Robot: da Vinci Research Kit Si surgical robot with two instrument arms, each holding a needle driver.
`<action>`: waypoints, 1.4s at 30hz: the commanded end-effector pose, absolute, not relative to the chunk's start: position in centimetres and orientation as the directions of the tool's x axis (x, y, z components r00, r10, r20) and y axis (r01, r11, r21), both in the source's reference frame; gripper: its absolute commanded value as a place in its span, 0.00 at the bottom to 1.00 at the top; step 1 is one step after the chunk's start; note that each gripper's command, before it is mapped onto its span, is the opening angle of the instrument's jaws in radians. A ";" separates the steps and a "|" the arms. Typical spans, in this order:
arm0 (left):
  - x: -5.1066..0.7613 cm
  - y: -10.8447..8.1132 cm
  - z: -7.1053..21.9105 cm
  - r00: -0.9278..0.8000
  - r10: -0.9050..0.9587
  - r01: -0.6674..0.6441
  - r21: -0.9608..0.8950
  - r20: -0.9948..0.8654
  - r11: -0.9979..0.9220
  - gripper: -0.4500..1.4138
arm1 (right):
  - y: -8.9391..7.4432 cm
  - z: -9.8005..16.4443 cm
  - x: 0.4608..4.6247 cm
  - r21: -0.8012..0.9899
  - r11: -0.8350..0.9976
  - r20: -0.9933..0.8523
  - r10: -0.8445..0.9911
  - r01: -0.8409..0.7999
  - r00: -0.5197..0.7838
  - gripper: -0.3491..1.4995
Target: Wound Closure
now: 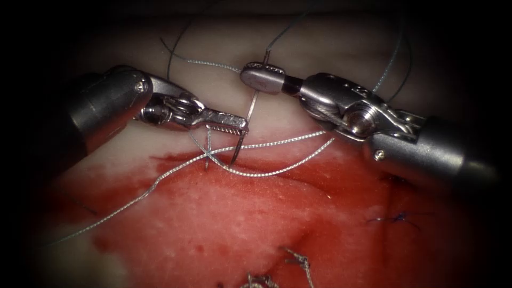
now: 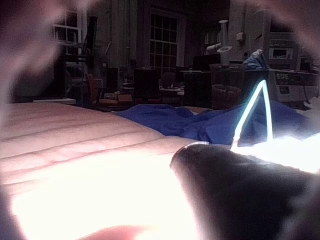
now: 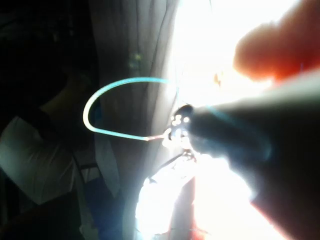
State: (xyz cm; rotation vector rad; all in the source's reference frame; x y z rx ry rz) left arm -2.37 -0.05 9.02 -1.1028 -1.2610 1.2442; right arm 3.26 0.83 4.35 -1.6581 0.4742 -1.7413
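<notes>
The curved needle (image 1: 252, 106) is out of the tissue (image 1: 224, 213), standing almost upright with its tip just above the pale upper edge of the cut. My right tool (image 1: 261, 76) comes in from the right, shut on the needle near its tail end. From the left, my left tool (image 1: 237, 126) reaches the needle close to its pointed end; its toothed jaws are shut on the needle, holding it. Thread (image 1: 277, 168) runs from the needle's tail in loops across the tissue. In the wrist views thread (image 2: 256, 107) and thread (image 3: 115, 107) glow beside each shaft.
Red fluid (image 1: 298, 202) covers the tissue below the tools. A dark blue stitch (image 1: 397, 217) sits at the right under my right tool's shaft. Cut ends of thread (image 1: 297, 261) lie near the picture's lower edge. More thread arcs over the pale tissue behind.
</notes>
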 end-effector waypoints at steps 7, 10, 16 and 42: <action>-2.10 0.4 8.9 -0.056 0.998 0.025 -0.999 -0.030 -0.029 0.52 | 1.2 4.3 2.96 -0.594 -0.781 0.802 -0.593 0.195 0.070 0.00; -2.01 0.4 8.8 -0.099 0.995 0.062 -0.998 -0.025 -0.019 0.43 | 1.3 4.3 2.82 -0.603 -0.775 0.798 -0.592 0.192 0.117 0.00; -2.10 0.4 8.7 -0.153 0.906 0.064 -0.919 -0.395 -0.389 0.50 | 1.5 4.1 2.47 -0.660 -0.728 0.750 -0.624 0.186 0.218 0.00; -2.70 -0.2 8.7 -0.727 0.197 -0.076 -0.208 -0.658 -0.975 0.74 | 1.5 3.5 2.37 -0.883 -0.429 0.354 -0.876 -0.191 0.328 0.00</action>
